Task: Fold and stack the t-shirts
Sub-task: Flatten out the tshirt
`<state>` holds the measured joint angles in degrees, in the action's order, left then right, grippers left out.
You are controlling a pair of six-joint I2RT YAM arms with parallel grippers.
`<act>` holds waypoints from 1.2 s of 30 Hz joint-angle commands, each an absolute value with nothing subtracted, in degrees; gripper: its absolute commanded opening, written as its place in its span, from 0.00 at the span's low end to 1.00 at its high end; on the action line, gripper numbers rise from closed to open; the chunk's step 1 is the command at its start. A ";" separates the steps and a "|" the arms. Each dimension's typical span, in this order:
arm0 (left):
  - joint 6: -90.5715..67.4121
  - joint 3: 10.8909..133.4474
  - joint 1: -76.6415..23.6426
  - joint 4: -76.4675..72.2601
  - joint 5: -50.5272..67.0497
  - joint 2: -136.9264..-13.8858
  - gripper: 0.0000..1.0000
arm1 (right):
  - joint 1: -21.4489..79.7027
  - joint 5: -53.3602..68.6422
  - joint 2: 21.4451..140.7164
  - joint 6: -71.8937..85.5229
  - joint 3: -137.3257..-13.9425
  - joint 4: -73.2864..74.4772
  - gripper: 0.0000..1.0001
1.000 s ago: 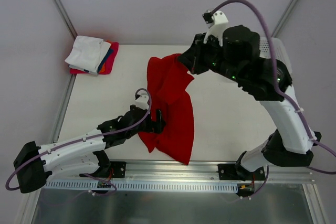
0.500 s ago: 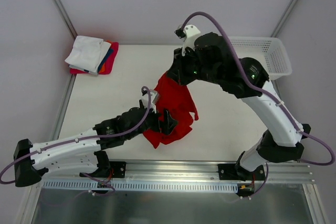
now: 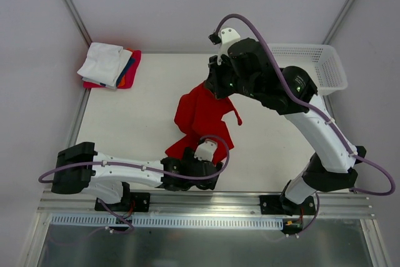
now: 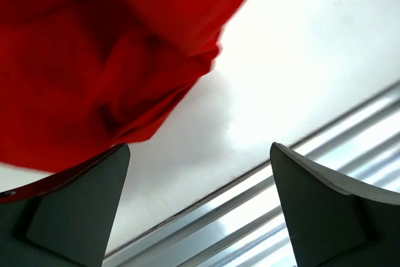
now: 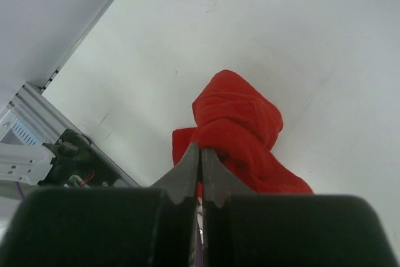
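Note:
A bright red t-shirt (image 3: 201, 115) hangs bunched over the middle of the table, its lower end lying on the surface. My right gripper (image 3: 214, 85) is shut on its upper end. In the right wrist view the fingertips (image 5: 200, 154) pinch red cloth (image 5: 240, 120) just below them. My left gripper (image 3: 211, 164) sits low at the shirt's near end, by the table's front edge. Its jaws (image 4: 200, 207) stand wide open and empty, with the red cloth (image 4: 94, 54) above and to the left. Folded shirts (image 3: 110, 65), white on top, are stacked at the far left corner.
A white mesh basket (image 3: 315, 62) stands at the far right corner, partly behind the right arm. The metal rail (image 3: 206, 203) runs along the table's front edge, right below the left gripper. A grey frame post (image 3: 78, 117) borders the left side.
The left arm has swung right along the front edge, from the shirt's left side to its near end. The right gripper came down with the shirt, which has bunched up shorter.

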<state>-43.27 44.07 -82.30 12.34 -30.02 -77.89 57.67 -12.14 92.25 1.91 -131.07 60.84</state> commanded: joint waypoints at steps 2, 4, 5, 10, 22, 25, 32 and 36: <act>-57.71 46.94 -84.28 29.84 -40.77 -78.23 0.96 | 55.99 -16.17 87.98 0.53 -129.12 60.73 0.01; -60.02 46.41 -84.46 32.68 -42.18 -77.70 0.96 | 55.20 -16.17 87.02 0.61 -127.80 60.56 0.00; -61.51 46.15 -84.46 34.61 -42.88 -77.61 0.96 | 55.02 -16.00 86.66 0.53 -126.75 60.56 0.01; -62.75 46.23 -84.38 38.40 -49.39 -80.41 0.97 | 54.84 -15.64 84.99 0.61 -123.75 59.24 0.00; -66.79 47.46 -84.46 39.55 -48.52 -86.40 0.99 | 54.05 -17.14 82.44 0.53 -120.59 59.24 0.01; -67.76 47.64 -84.73 39.64 -47.99 -87.19 0.99 | 53.70 -17.40 82.26 0.44 -120.24 59.24 0.00; -69.87 48.25 -85.60 39.99 -46.76 -91.05 0.93 | 53.09 -17.40 82.27 0.53 -119.45 59.15 0.00; -70.66 48.34 -85.87 40.34 -46.93 -92.37 0.82 | 52.74 -17.40 82.09 0.53 -118.92 59.06 0.00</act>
